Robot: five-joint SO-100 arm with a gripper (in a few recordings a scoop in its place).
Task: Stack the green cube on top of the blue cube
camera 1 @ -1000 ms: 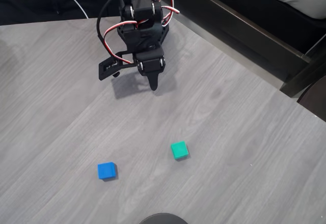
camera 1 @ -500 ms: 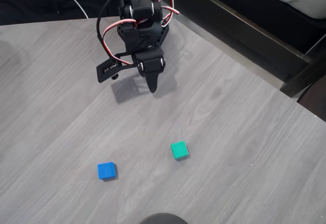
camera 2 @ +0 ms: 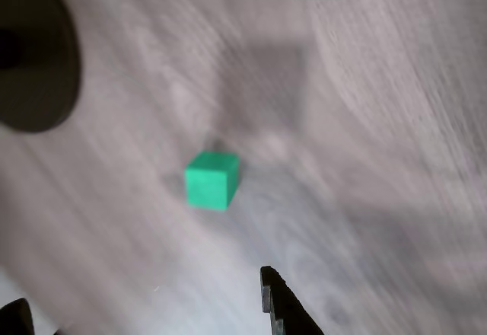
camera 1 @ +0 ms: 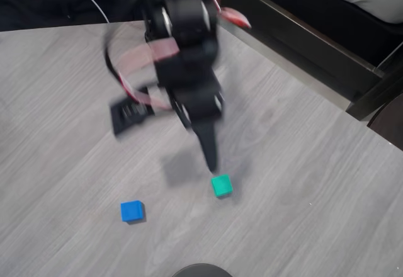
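The green cube (camera 1: 221,185) sits flat on the grey wood-grain bench (camera 1: 302,182), apart from everything. The blue cube (camera 1: 131,211) lies to its left in the overhead view, a little nearer the bottom edge, well apart from it. Nothing is stacked yet.

Handling, as judged: the green cube looks small, rigid and light, with matte plain faces and crisp edges. It is likely easy to nudge or spin if one finger arrives first. The matte surface should give fair grip and it does not look fragile. Best hold is across two opposite side faces, fingers square to them and set low-to-middle, leaving the underside free to seat on the blue cube. In the wrist view the cube (camera 2: 211,180) sits slightly turned to the camera, so the hand may need to turn to match.

Arm pose: the arm is motion-blurred in the overhead view, stretched out from its base at the top of the bench. The hand (camera 1: 167,132) is open, jaws wide apart and empty; the long dark finger (camera 1: 208,146) points down at the bench just above the green cube, not touching it. In the wrist view two fingertips show at the bottom edge, below the cube.
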